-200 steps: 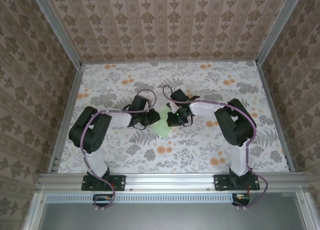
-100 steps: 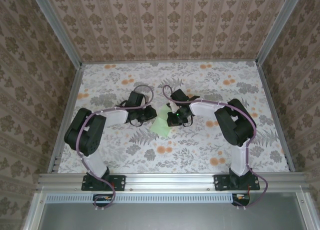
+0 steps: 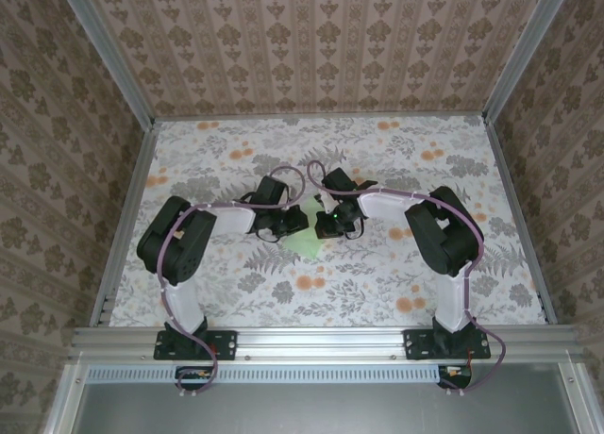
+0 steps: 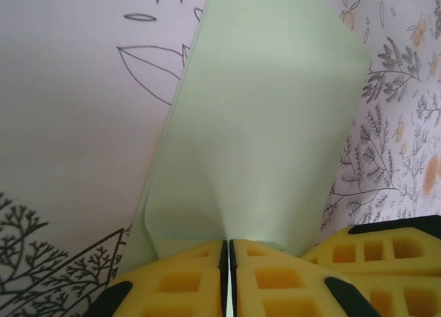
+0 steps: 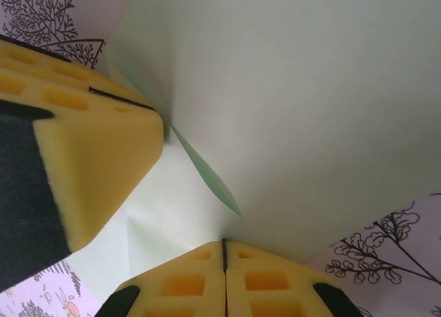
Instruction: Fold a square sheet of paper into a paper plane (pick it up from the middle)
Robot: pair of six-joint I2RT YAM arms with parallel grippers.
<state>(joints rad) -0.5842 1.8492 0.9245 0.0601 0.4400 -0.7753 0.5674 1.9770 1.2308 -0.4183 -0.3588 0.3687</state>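
From above, the left pincer (image 3: 285, 225) and right pincer (image 3: 330, 229) meet mid-bench on the green paper (image 3: 308, 246), with loads of bare bench (image 3: 425, 151) all around. Left wrist cam: jaws pinched tight on the paper's near edge. Right wrist cam: same deal, clamped together on a folded bit

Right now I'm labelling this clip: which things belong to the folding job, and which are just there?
Job: paper; left gripper and right gripper, both shut on it.
Just there: floral table; patterned walls; metal rail.
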